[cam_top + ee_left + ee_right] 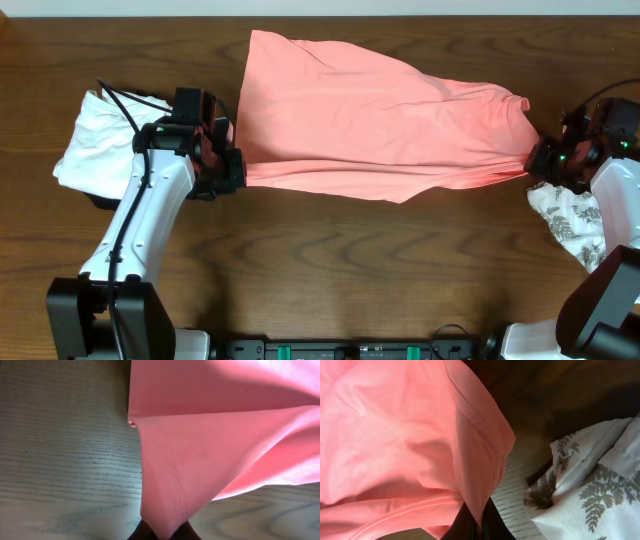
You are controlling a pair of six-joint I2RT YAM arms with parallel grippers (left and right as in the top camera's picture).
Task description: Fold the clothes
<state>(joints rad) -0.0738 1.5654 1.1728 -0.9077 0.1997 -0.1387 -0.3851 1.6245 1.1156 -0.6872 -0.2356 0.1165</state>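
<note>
Wood-grain counter (330, 270) fills the overhead view, dark brown, and carries everything here.

The clothes (370, 125), one big salmon-pink garment, lie across the upper middle of the counter. They are wide at the left end and narrow to a bunched point at the right. The near long edge is pulled into a fairly straight line between my two arms, so I read this as a stretch hold that tensions the edge so a fold can go over clean. The body is wrinkled and not flat yet, and no fold is visible. I judge this an early step.

White folded garment (95, 140) sits at far left, partly under my left arm and just beside the pink one. I can't tell whether they touch. It looks parked out of the way, not part of this fold.

Leaf-print cloth (570, 215) is at far right, crumpled under the right arm and near the pink tip.

Left claw (232, 170) is clamped on the near-left corner of the clothes. The left wrist view shows the stitched hem (175, 480) running down into the pinched fingertips, with fabric lifted a little off the wood.

Right claw (535, 160) is clamped on the narrow right end. In the right wrist view, pink cloth funnels into the closed tips.

Risk, my guess: thin pinches could slip under more pull.
</note>
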